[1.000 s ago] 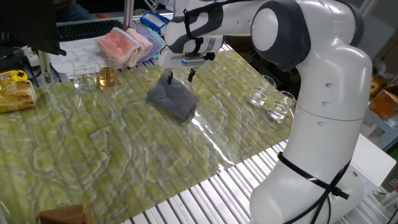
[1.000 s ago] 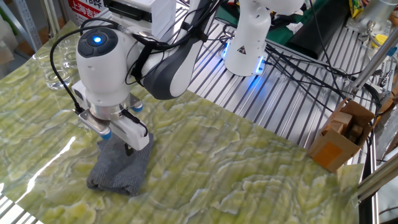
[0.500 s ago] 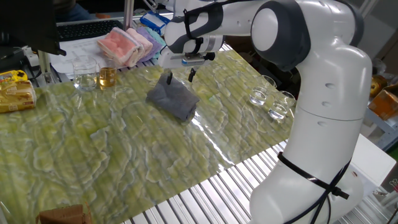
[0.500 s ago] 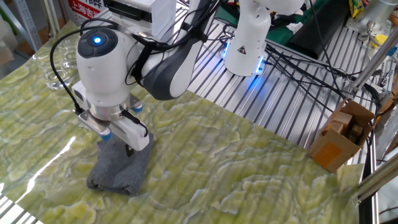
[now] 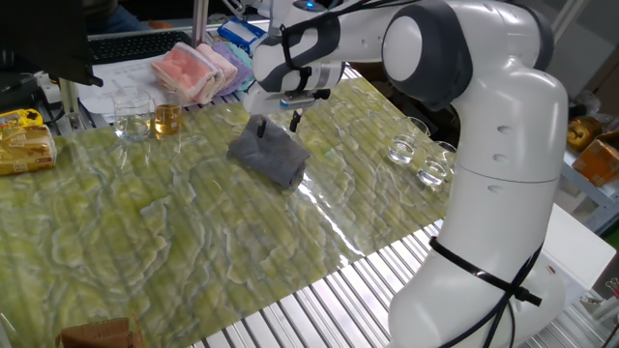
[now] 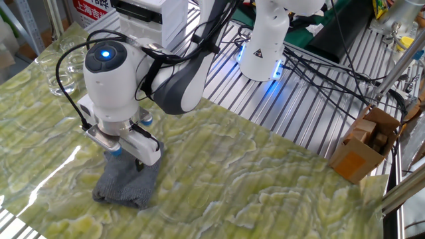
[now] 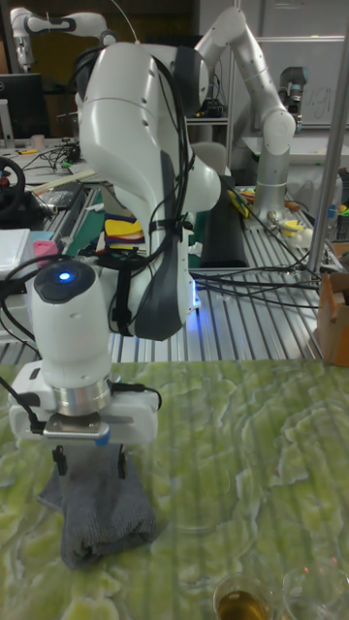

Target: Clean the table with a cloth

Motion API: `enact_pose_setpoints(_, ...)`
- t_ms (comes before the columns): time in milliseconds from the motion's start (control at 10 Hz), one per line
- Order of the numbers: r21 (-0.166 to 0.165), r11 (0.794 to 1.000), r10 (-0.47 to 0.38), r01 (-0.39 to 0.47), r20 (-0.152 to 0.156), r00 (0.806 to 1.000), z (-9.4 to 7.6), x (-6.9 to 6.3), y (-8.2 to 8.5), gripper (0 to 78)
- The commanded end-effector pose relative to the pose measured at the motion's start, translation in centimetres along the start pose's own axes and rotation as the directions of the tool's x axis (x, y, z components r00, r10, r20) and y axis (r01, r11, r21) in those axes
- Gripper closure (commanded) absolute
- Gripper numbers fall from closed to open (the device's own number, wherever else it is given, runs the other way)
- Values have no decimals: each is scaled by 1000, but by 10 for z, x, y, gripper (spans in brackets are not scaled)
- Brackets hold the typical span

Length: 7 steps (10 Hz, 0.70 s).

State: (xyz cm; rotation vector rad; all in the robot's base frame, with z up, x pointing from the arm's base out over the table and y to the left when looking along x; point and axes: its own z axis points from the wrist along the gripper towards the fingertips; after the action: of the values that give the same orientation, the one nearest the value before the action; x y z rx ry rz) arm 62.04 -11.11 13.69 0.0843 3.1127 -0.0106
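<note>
One fixed view shows one table [image 5: 174, 242], one arm, one gripper [image 5: 278, 121], one cloth [image 5: 270, 155] mid-table and two glasses [image 5: 419, 162] at the near edge. The spread fingers straddle the cloth's raised end, pinching nothing. More than one fixed view shows a cardboard box [image 6: 364, 145].

cloth [image 6: 126, 182]: top end hidden under gripper [image 6: 127, 155]
jaws: gap state unclear
brown box [image 5: 97, 334]: cut by bottom edge

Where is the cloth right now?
In one fixed view the cloth lies on the table, directly under the gripper, right of the amber glass.
</note>
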Motion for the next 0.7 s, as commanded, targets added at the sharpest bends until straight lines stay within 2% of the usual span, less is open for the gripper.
enact_pose_setpoints(100, 16, 1000, -26, 26, 16, 1000, 10, -2, -1, 2)
enact_pose_setpoints(500, 16, 999, -48, 48, 13, 999, 21, -2, -1, 2)
enact_pose_setpoints(700, 15, 998, -56, 55, 37, 998, 36, -2, -1, 2)
